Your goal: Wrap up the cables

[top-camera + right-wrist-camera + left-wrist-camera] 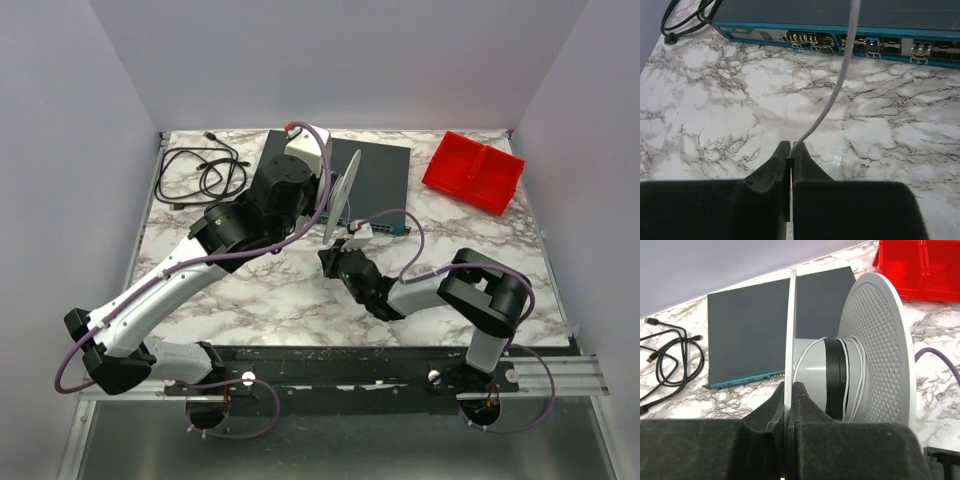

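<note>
A white spool (340, 195) with two wide flanges stands on edge over the table. My left gripper (788, 390) is shut on its thin near flange (791, 325). The perforated far flange (880, 345) is to the right. Turns of the thin white cable (856, 387) lie around the grey-and-black hub (815, 372). In the right wrist view the cable (839, 90) runs from the top of the frame down into my right gripper (791, 147), which is shut on it just above the marble. Seen from above, the right gripper (347, 250) sits just below the spool.
A dark grey network switch (375, 170) lies flat behind the spool, its port side (840, 42) facing my right gripper. A coiled black cord (200, 170) lies at the back left. A red bin (473, 172) sits at the back right.
</note>
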`<state>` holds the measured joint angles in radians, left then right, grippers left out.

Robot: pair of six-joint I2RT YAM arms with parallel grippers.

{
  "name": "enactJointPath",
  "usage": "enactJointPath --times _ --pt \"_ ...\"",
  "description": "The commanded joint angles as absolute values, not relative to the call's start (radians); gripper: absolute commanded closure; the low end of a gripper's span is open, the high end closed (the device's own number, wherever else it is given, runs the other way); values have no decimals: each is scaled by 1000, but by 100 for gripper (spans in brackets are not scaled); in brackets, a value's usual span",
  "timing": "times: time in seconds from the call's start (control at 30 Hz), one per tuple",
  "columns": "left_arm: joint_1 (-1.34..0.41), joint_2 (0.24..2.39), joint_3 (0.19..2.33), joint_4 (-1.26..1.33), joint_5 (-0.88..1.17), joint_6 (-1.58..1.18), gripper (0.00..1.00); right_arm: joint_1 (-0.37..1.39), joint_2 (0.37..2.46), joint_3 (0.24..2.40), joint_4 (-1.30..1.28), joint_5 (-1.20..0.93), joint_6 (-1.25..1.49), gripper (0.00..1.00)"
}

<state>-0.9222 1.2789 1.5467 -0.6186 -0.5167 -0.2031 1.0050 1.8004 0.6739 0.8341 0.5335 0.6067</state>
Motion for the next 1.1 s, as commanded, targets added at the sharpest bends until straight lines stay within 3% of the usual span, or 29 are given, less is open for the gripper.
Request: enactJointPath --times 0.0,0.3,0.5,0.7,1.07 --pt "-918 1285 1606 -563 -607 -206 100 1035 1740 673 749 565 621 99" --pt "-864 1339 1506 -391 -687 -198 100 1065 1482 657 443 496 640 99" --pt "-862 1404 1465 -296 -702 -139 100 1064 1322 766 147 447 535 99" --pt "-864 1455 1468 -294 -684 -154 100 1063 1287 947 -83 323 400 99" --pt "-808 1535 1687 -571 -566 -394 100 1063 1247 892 -16 120 422 99"
